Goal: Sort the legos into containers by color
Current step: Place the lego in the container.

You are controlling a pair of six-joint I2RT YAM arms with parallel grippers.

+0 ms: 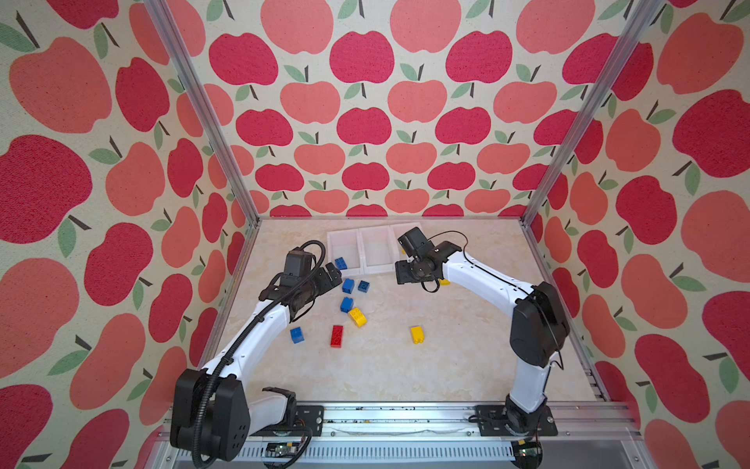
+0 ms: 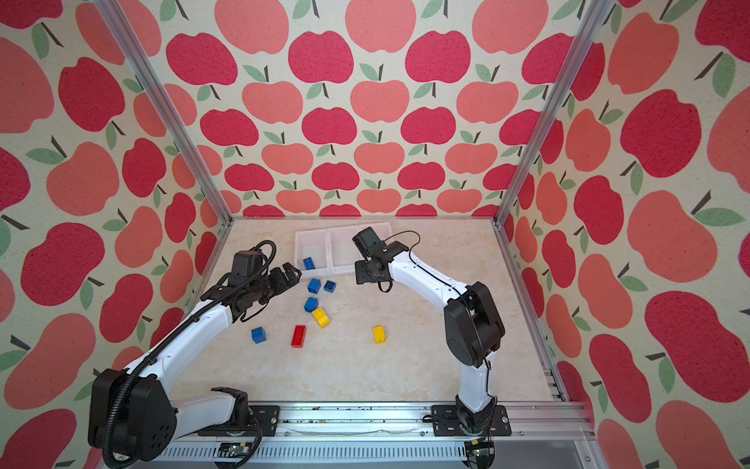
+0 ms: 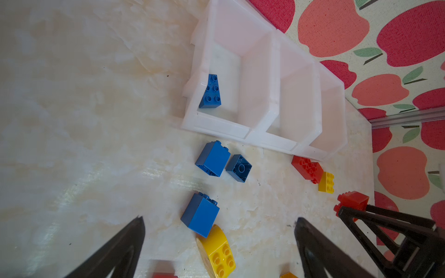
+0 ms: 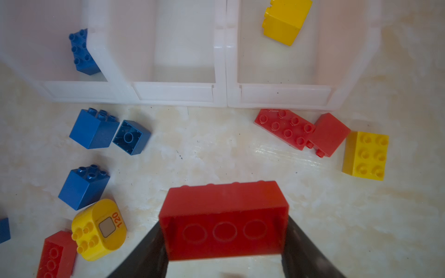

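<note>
Three joined white containers [image 1: 375,233] stand at the back of the table. The left one holds a blue lego [image 3: 212,92], the right one a yellow lego [image 4: 285,21], and the middle one [image 4: 185,48] holds nothing. My right gripper [image 4: 224,240] is shut on an oblong red lego [image 4: 224,221], hanging over the table just in front of the containers. My left gripper [image 3: 220,222] is open and holds nothing, above a blue lego [image 3: 201,215] that leans on a yellow one [image 3: 219,255]. Two more blue legos [image 1: 348,285] lie before the left container.
Loose on the table lie a red lego [image 1: 337,336], a blue lego [image 1: 297,335] and a yellow lego [image 1: 417,335]. Two red legos [image 4: 286,127] and a yellow one [image 4: 366,155] sit in front of the right container. Apple-print walls [image 1: 365,122] enclose the table on three sides.
</note>
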